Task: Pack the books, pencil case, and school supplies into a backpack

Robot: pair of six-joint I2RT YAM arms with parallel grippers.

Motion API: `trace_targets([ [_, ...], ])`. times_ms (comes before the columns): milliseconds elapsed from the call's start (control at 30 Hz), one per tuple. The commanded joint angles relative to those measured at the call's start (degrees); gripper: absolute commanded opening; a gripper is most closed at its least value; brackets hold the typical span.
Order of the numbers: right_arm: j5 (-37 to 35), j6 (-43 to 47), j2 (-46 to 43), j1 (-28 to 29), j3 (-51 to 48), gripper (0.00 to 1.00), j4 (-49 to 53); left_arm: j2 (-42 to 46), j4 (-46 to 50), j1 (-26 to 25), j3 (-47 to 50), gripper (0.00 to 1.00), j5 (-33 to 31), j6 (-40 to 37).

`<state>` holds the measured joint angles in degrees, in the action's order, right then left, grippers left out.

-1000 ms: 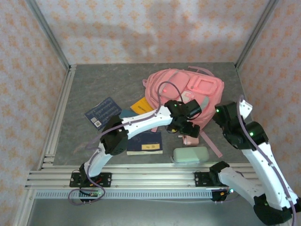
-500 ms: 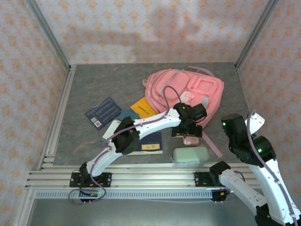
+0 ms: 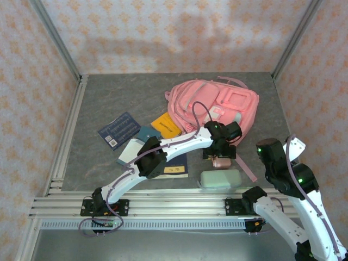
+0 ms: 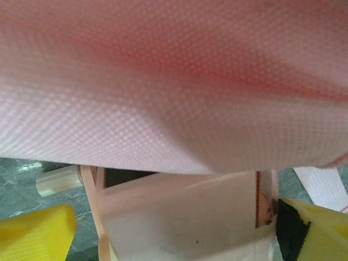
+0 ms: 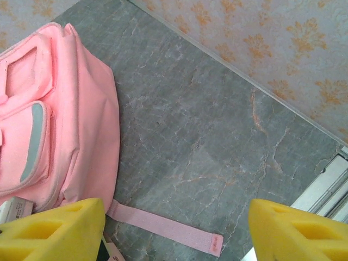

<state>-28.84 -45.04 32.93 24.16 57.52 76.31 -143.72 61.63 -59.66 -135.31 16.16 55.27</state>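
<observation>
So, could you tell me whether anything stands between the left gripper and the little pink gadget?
Nothing visible does. The left gripper has its open fingers on either side of the pink gadget. The backpack fabric lies just beyond the gadget, not between it and the fingers.

I can read no words, numbers or brand names anywhere from my station. The navy book (image 3: 173,166), near the front of the table, has small dark marks on its yellow label (image 3: 173,170), too small to make out. The dark blue checked book (image 3: 119,129) on the left carries a little white label (image 3: 112,142) at its near corner; its dark marks won't resolve. The orange-yellow paperback (image 3: 166,124) shows a faint dark line, perhaps print, which is also illegible.
</observation>
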Motion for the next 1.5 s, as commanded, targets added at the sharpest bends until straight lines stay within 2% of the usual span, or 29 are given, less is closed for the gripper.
trace_targets([
  [0, 0.0, -0.6, -0.3, -0.3, -0.8, 0.70, 0.4, -1.3, 3.6, -0.2, -1.8, 0.89, -4.1, -1.7],
  [100, 0.2, -0.2, -0.2, -0.3, -0.9, 0.70, 0.0, -1.0, 6.7, 0.3, -1.8, 0.83, -6.2, -3.7],
  [367, 1.1, 0.5, -0.1, -0.3, -1.6, 0.70, -1.6, 0.8, 14.9, 2.0, 0.3, 0.76, -11.4, -10.7],
  [467, 2.1, 1.2, 0.0, -0.3, -2.2, 0.70, -2.7, 1.4, 13.6, 2.3, 1.5, 0.76, -10.7, -11.3],
  [600, 2.8, 1.7, 0.2, -0.3, -2.7, 0.70, -3.8, 0.2, 13.2, 2.3, -0.1, 0.83, -9.7, -10.7],
  [667, 3.2, 2.0, 0.3, -0.3, -2.8, 0.69, -4.0, -0.2, 13.2, 2.5, 0.0, 0.83, -9.4, -10.4],
  [800, 4.5, 2.6, 0.5, -0.3, -2.9, 0.69, -4.8, 0.1, 13.2, 3.2, 1.1, 0.74, -9.7, -10.3],
  [867, 5.7, 3.0, 0.5, -0.3, -2.8, 0.68, -5.4, 1.1, 12.3, 3.7, 1.9, 0.63, -9.5, -10.7],
  [933, 6.8, 3.8, 0.5, -0.3, -2.5, 0.68, -6.0, 2.4, 11.8, 4.2, 2.2, 0.56, -9.5, -11.0],
  [1067, 8.6, 7.1, 1.4, -0.3, -0.8, 0.67, -7.8, 6.4, 11.6, 5.1, 2.2, 0.50, -9.6, -11.5],
  [1200, 12.1, 10.9, 5.3, -0.3, 2.2, 0.67, -10.6, 12.5, 11.6, 5.3, 2.7, 0.49, -9.9, -13.1],
  [1333, 15.9, 13.3, 11.0, -0.3, 5.7, 0.66, -14.9, 20.7, 10.4, 5.3, 6.6, 0.50, -9.4, -15.6],
  [1467, 22.1, 12.7, 19.1, -0.3, 7.8, 0.60, -19.4, 29.1, 11.3, 7.1, 11.9, 0.50, -12.9, -16.4],
])
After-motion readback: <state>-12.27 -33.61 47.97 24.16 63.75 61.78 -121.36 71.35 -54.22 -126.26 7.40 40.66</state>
